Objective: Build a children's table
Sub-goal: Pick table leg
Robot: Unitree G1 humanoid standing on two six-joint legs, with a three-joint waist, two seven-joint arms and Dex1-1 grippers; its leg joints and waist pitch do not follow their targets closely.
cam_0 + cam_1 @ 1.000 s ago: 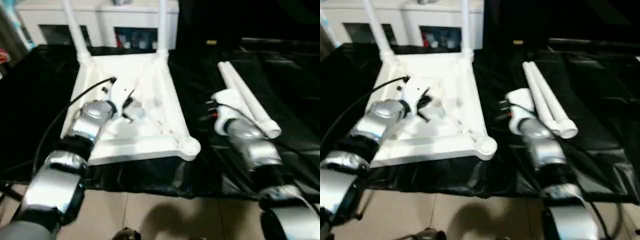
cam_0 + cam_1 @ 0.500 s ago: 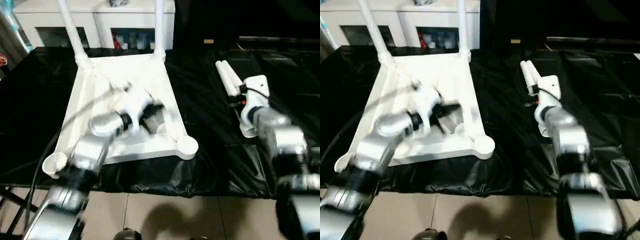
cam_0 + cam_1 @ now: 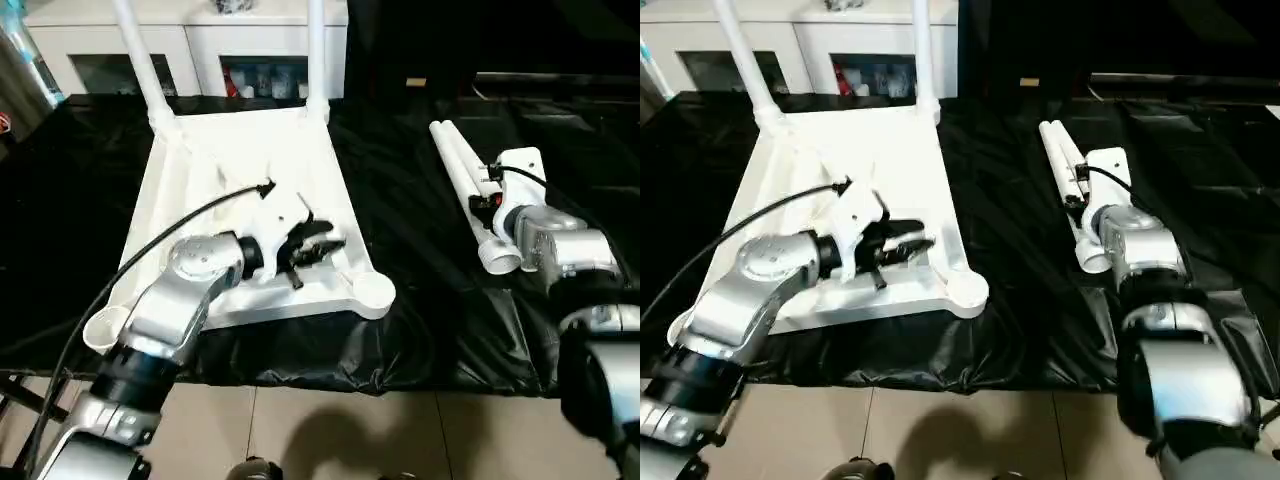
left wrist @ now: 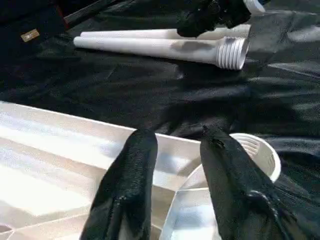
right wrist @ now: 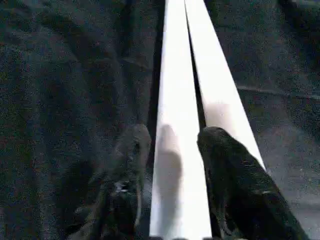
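The left gripper (image 4: pixel 172 150) hangs over the near right part of the upturned children's table top (image 3: pixel 240 170), its two black fingers (image 4: pixel 132 175) parted with nothing between them and pointing toward the empty round corner socket (image 3: pixel 372 291) at the near right corner. In the left wrist view the fingers sit just above the top's ribbed underside and touch none of it that I can make out.

The right gripper (image 5: pixel 172 145) is over the two loose legs (image 3: pixel 465 180), which lie side by side, touching, on the black-sheeted table (image 3: pixel 420 320) to the right of the top. Its fingers (image 5: pixel 225 170) stand apart, straddling the nearer-left leg (image 5: pixel 175 125); whether the pads press on it cannot be told.

The table top lies upside down on the left half of the black sheet, with two legs already standing upright in its far sockets (image 3: pixel 316 60). Its near edge runs close to the sheet's front edge, and the near left socket (image 3: pixel 105 327) sits just at that edge. Bare black sheet lies between the top and the loose legs, and more beyond the legs to the right. A white cabinet (image 3: pixel 200 45) stands behind.
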